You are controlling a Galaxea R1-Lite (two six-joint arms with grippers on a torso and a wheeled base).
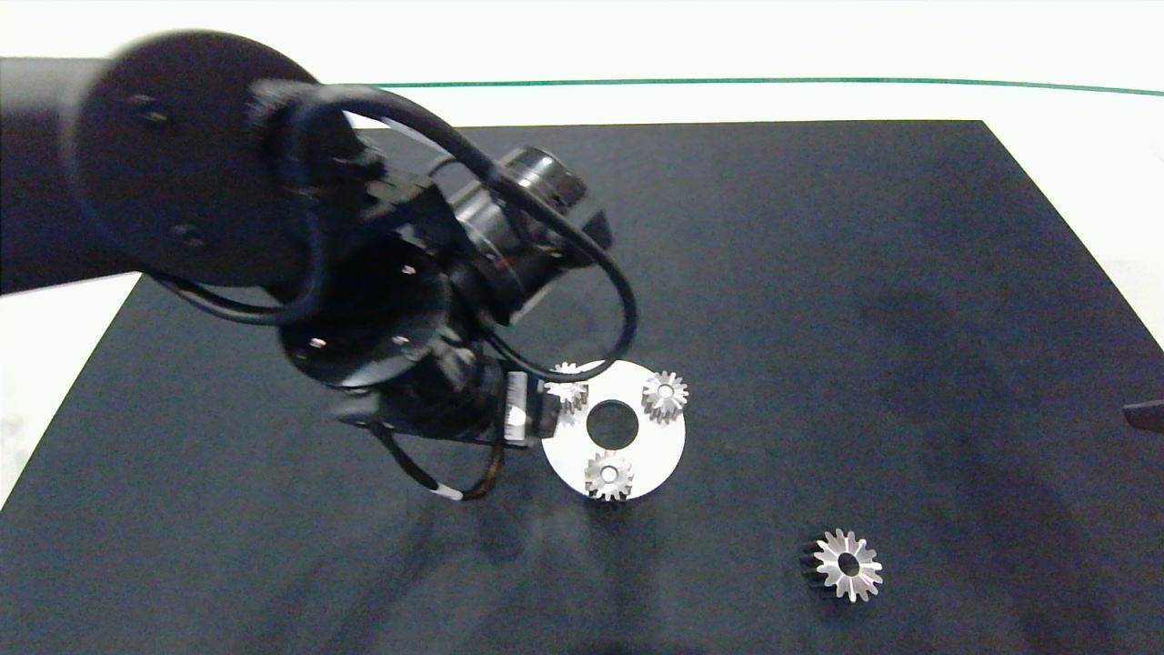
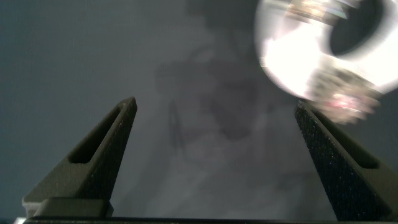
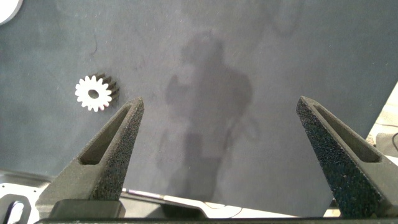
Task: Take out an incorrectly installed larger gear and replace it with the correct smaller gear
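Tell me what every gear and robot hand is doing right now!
larger gear: lying alone on the black mat, off the disc.
white disc: flat on the mat, three small gears on it.
smaller gear: on the disc, by the left gripper.
left gripper: open, empty, beside the disc.
right gripper: open, empty, over bare mat.

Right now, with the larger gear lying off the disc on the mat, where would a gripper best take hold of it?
Best taken from straight above, fingers closing across the toothed rim on opposite sides. The larger gear lies roughly flat on the black mat, alone, so its outer edge is free all round. Its centre hole looks too small to use. The open right gripper is probably nearer.
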